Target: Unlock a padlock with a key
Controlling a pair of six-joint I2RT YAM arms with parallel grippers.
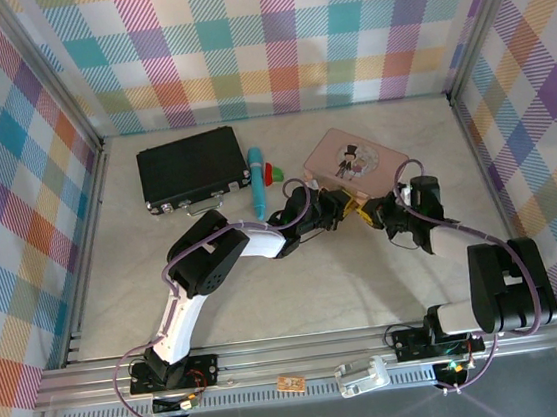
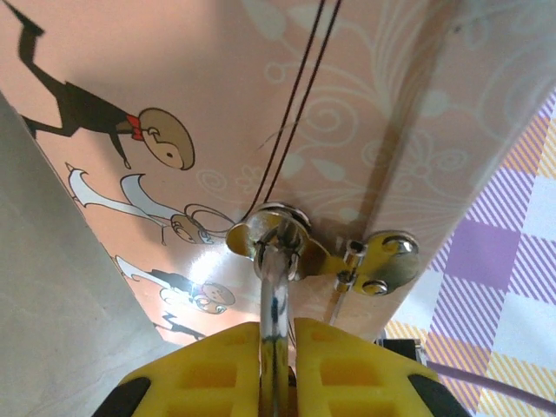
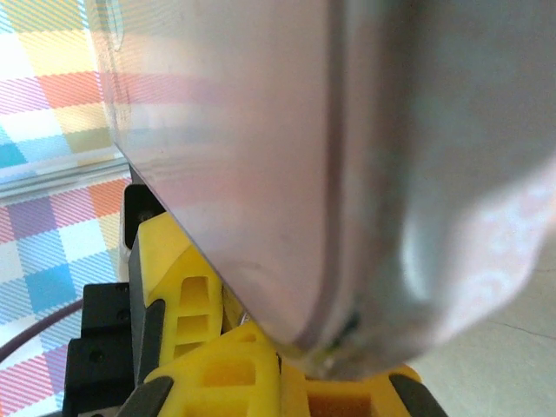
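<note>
Left wrist: left jaws clamp one padlock (image 2: 274,300) at one pink tin (image 2: 365,95); right jaws unclear.

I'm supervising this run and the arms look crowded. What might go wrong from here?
The left fingers pinch the thin silvery padlock shackle, hooked to the hasp of the pink tin; a tug may drag the tin. The right fingers work tight beside them at the tin's edge, so the arms may collide.

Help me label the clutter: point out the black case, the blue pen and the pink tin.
black case (image 1: 191,168): top view, middle of its lid.
blue pen (image 1: 258,186): top view, middle of its barrel.
pink tin (image 1: 350,167): top view, picture on its lid.
</note>
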